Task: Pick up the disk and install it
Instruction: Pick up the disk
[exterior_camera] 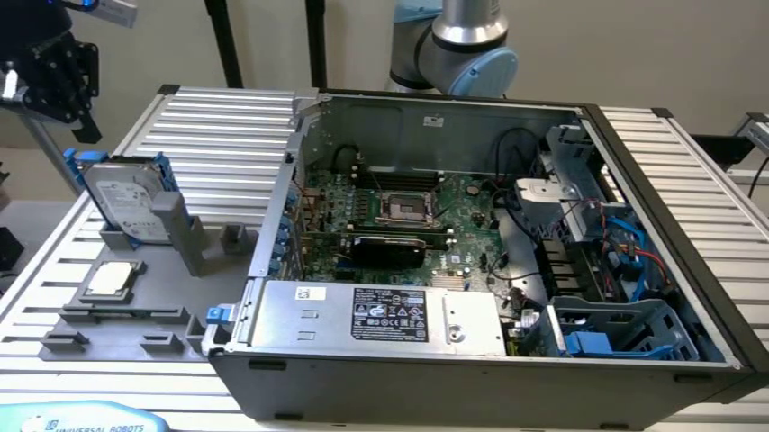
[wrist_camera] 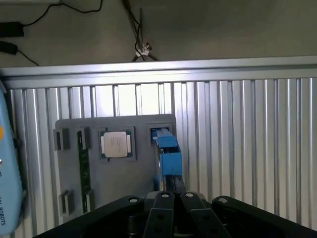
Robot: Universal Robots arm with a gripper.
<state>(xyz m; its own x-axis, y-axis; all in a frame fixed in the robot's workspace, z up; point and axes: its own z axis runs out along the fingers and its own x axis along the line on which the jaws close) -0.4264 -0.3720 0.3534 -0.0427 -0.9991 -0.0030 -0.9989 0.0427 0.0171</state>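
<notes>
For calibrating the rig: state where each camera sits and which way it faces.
Exterior view: high up, looking down on the open computer case; the arm shows behind it.
Wrist view: on the wrist, looking down past the shut gripper at the disk.
Both show the disk, grey tray and chip.

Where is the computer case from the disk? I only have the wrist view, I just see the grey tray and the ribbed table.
Observer: The open computer case stands on the exterior view's right of the grey tray, on the same ribbed table.
Operator: Is the pincer on the disk?
Observer: No. The pincer, shut, hangs above the disk and looks clear of it; the disk stands upright in the tray.
Operator: Anything blue inside the case?
Observer: A blue plastic cage sits in the corner at the exterior view's lower right.
</notes>
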